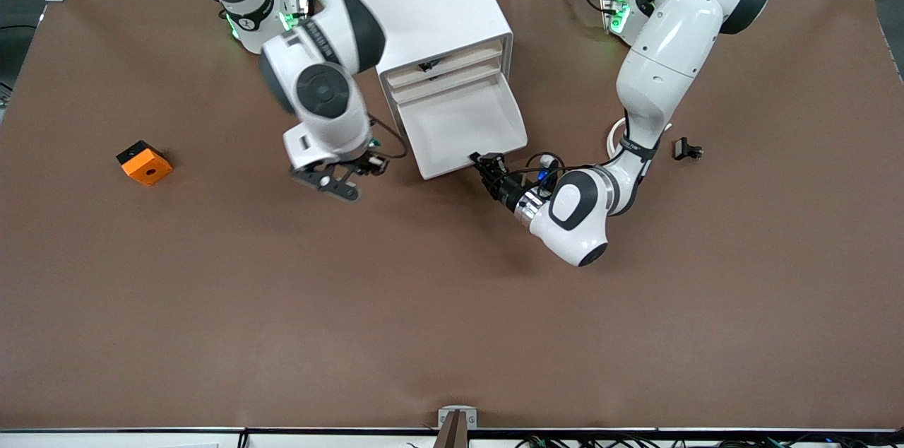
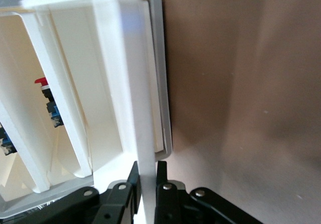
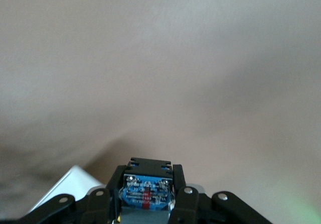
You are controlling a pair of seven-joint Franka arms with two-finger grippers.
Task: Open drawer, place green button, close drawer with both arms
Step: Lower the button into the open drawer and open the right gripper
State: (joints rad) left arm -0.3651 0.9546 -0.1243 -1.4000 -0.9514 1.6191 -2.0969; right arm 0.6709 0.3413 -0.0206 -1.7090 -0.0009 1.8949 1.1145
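Note:
The white cabinet [image 1: 431,3] stands near the robots' bases, with its lowest drawer [image 1: 459,130] pulled out and nothing in its tray. My left gripper [image 1: 484,162] is shut on the drawer's front slat near its middle. In the left wrist view the black fingers [image 2: 161,176] clamp the white slat [image 2: 145,133] from both sides. My right gripper [image 1: 337,184] hangs over bare table beside the drawer, toward the right arm's end. It is shut on the button [image 3: 145,191], of which a black blocky body with a blue label shows; its cap is hidden.
An orange cube [image 1: 145,162] with a dark hole lies on the table toward the right arm's end. A small black clip [image 1: 687,149] lies toward the left arm's end. The cabinet's upper drawers hold small parts [image 2: 49,106].

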